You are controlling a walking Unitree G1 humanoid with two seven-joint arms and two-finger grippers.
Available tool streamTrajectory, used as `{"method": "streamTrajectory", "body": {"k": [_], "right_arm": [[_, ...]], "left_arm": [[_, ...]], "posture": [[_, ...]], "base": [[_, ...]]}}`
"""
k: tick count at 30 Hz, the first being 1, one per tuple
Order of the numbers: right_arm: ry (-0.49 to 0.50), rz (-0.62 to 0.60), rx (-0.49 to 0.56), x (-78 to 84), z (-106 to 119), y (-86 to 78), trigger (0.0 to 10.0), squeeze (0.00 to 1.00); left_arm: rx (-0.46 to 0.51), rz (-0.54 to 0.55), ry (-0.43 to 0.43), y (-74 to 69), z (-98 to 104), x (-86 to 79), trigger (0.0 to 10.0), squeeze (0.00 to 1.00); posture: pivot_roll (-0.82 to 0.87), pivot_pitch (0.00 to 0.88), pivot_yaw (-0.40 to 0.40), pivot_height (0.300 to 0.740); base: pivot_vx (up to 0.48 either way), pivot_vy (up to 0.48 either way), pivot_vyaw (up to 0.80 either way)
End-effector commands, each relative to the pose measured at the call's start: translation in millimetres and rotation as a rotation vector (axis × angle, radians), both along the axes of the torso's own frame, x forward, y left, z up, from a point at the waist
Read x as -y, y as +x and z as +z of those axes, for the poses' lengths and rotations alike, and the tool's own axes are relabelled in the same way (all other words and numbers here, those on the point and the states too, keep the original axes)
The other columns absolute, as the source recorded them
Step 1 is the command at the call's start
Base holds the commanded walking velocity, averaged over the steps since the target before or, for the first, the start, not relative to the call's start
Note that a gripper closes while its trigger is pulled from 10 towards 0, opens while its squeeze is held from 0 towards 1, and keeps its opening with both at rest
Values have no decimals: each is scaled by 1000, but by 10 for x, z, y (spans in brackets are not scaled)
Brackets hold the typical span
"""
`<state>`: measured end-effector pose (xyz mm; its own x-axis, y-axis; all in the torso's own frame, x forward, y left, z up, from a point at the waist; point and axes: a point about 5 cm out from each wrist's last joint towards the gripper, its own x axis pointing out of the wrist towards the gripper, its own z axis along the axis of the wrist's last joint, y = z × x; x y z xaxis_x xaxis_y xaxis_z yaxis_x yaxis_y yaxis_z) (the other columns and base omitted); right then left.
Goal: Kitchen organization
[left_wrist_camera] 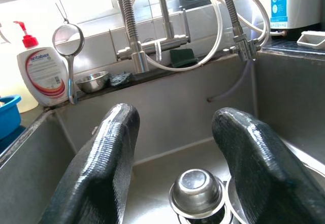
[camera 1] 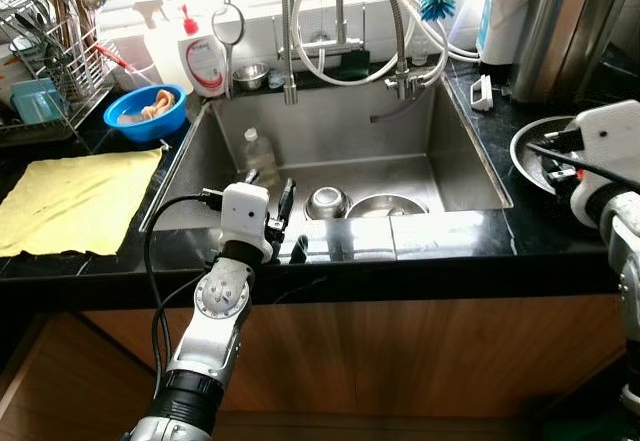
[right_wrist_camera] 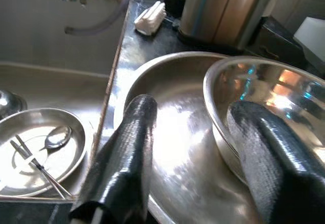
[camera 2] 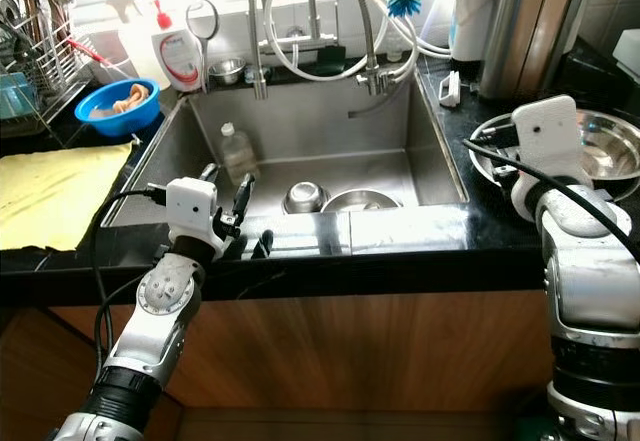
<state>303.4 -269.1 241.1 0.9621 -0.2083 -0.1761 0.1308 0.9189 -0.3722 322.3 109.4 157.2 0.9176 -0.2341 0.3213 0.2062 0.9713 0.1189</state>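
Observation:
My left gripper (camera 1: pixel 268 189) hangs open over the front edge of the steel sink (camera 1: pixel 455 151). Its fingers (left_wrist_camera: pixel 109 158) point level towards the sink's back wall. A small upturned steel bowl (left_wrist_camera: pixel 197 189) sits on the sink floor. Beside that bowl lies a steel plate (right_wrist_camera: pixel 35 142) holding a spoon and another thin utensil. A clear plastic bottle (camera 1: pixel 260 156) stands in the sink's left part. My right gripper (right_wrist_camera: pixel 195 148) is open over the right counter. It is next to a steel bowl (right_wrist_camera: pixel 254 97) that rests on a wide steel plate (right_wrist_camera: pixel 172 112).
On the left counter are a yellow cloth (camera 1: pixel 75 196), a blue bowl (camera 1: pixel 147 111) and a dish rack (camera 1: pixel 45 71). A soap bottle (camera 1: pixel 205 61), a hanging strainer (camera 1: pixel 228 23) and the faucet with hoses (camera 1: pixel 345 41) line the back. A tall steel vessel (camera 1: pixel 560 21) stands at the back right.

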Motion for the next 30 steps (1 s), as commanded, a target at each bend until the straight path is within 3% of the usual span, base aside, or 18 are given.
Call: {"method": "streamTrajectory", "body": {"k": [1, 5, 6, 8, 9, 10, 14, 16, 20, 26, 27, 28, 30], "right_arm": [[-49, -9, 9, 2, 33, -25, 10000, 0], [-47, -8, 16, -2, 49, -33, 10000, 0], [-44, -8, 20, -3, 59, -31, 10000, 1000], [-63, -11, 24, 4, 75, -27, 10000, 1000], [-105, 0, 39, 3, 104, -23, 10000, 0], [-165, 12, 46, 2, 132, -20, 10000, 0], [-218, -21, 24, 63, 138, -25, 10000, 0], [-294, -26, -8, 127, 123, -7, 10000, 0], [-324, -1, -49, 153, 96, 26, 10000, 0], [-293, 13, -50, 188, 95, 78, 10000, 0], [-269, 29, -50, 184, 86, 95, 10000, 0], [-182, 62, -40, 159, 60, 125, 10000, 0], [-182, 62, -40, 159, 60, 125, 10000, 0]], "left_arm": [[-13, 3, 23, 15, -21, -34, 10000, 0], [-11, -1, 23, 11, -20, -29, 10000, 0], [-12, -2, 23, 7, -24, -26, 10000, 0], [-13, -4, 22, 7, -25, -24, 10000, 0], [-14, -5, 21, 5, -26, -24, 10000, 0], [-16, -6, 20, 3, -29, -24, 10000, 0], [-16, -8, 21, 3, -29, -21, 10000, 0], [-16, -9, 20, 3, -30, -19, 10000, 0], [-17, -9, 19, 5, -28, -16, 10000, 0], [-18, -4, 20, 10, -26, -26, 10000, 0], [-18, -3, 19, 11, -25, -28, 10000, 0], [-18, -2, 21, 13, -24, -30, 10000, 0], [-18, -2, 21, 13, -24, -30, 10000, 0]], "posture": [[-295, 0, 136, 740], [-296, 0, 137, 740], [-296, 0, 137, 740], [-296, 0, 137, 740], [-295, 0, 139, 740], [-295, 0, 139, 740], [-298, 0, 139, 740], [-298, 0, 139, 740], [-295, 0, 136, 740], [-294, 0, 135, 740], [-293, 0, 135, 740], [-293, 0, 135, 740], [-293, 0, 135, 740]], "base": [[0, 0, 0], [0, 0, 0], [0, 0, 0], [0, 0, 0], [0, 0, 0], [0, 0, 0], [0, 0, 0], [0, 0, 0], [0, 0, 0], [0, 0, 0], [0, 0, 0], [0, 0, 0], [0, 0, 0]]}}
